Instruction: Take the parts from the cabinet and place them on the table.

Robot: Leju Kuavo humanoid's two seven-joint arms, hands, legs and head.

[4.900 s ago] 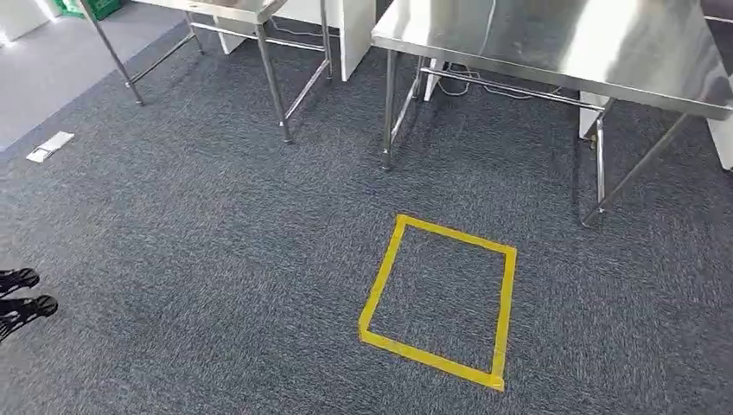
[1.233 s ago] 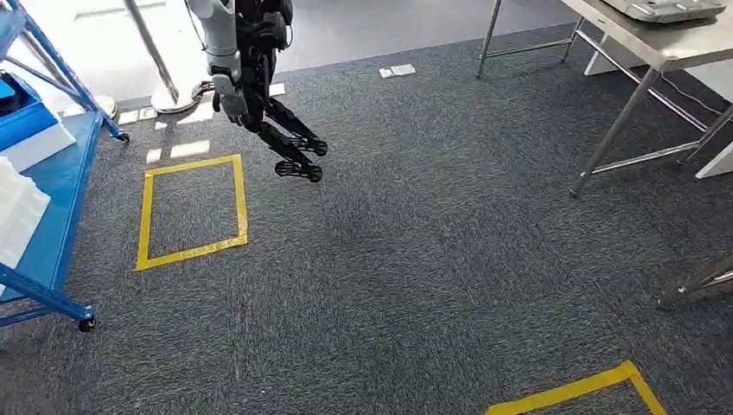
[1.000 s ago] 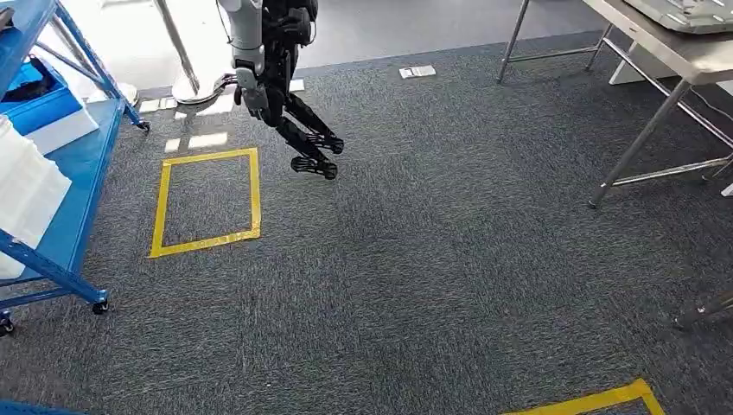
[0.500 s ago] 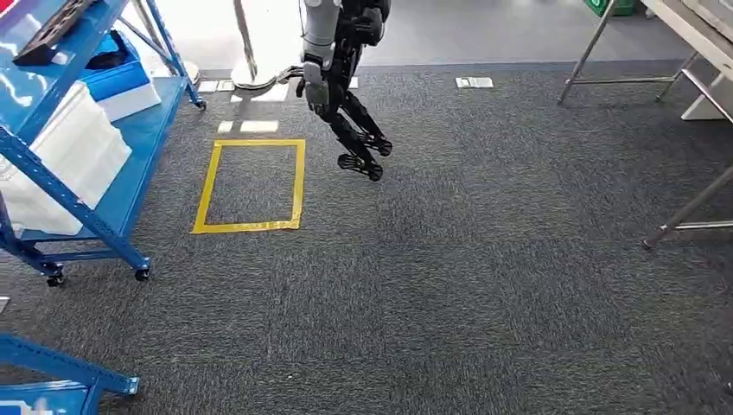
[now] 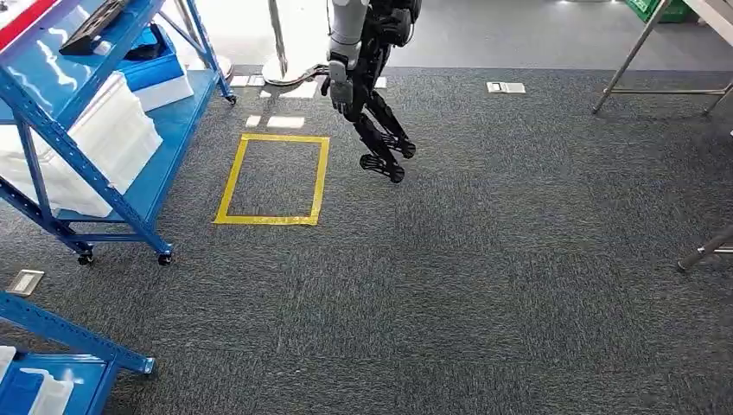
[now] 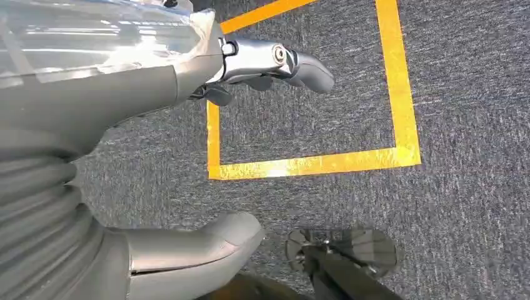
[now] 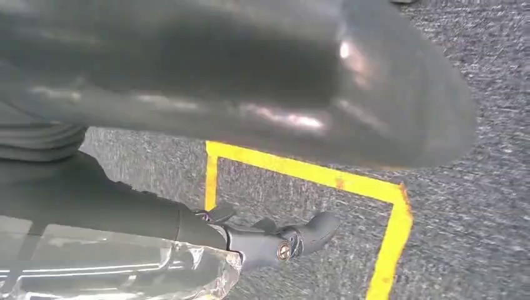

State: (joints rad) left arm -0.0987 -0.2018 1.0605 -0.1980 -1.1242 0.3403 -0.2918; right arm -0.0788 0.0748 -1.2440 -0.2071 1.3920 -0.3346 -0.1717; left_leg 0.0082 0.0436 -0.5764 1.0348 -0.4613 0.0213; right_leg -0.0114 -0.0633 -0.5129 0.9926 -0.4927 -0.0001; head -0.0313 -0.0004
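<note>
The blue wheeled cabinet [image 5: 177,130] stands at the left of the head view. White bins [image 5: 104,147] sit on its lower shelf, a blue bin [image 5: 160,69] further back, and a dark flat part [image 5: 99,22] on a higher shelf. A yellow tape square [image 5: 321,173] lies on the carpet in front of it. My left hand [image 6: 125,94] hangs over the tape [image 6: 312,164], thumb and fingers apart, holding nothing. My right hand [image 7: 250,240] also hangs above the carpet beside yellow tape [image 7: 387,250], fingers stretched out with nothing in them.
Another humanoid robot [image 5: 367,78] hangs at a pole stand beyond the square. A second blue rack [image 5: 60,333] holding white containers juts in at the lower left. Steel table legs [image 5: 704,251] show at the right edge and more legs [image 5: 635,52] at the top right.
The whole view has swung as I turn: the tables have mostly left the picture, and the blue cabinet, tape square and other robot have come in and slid rightward.
</note>
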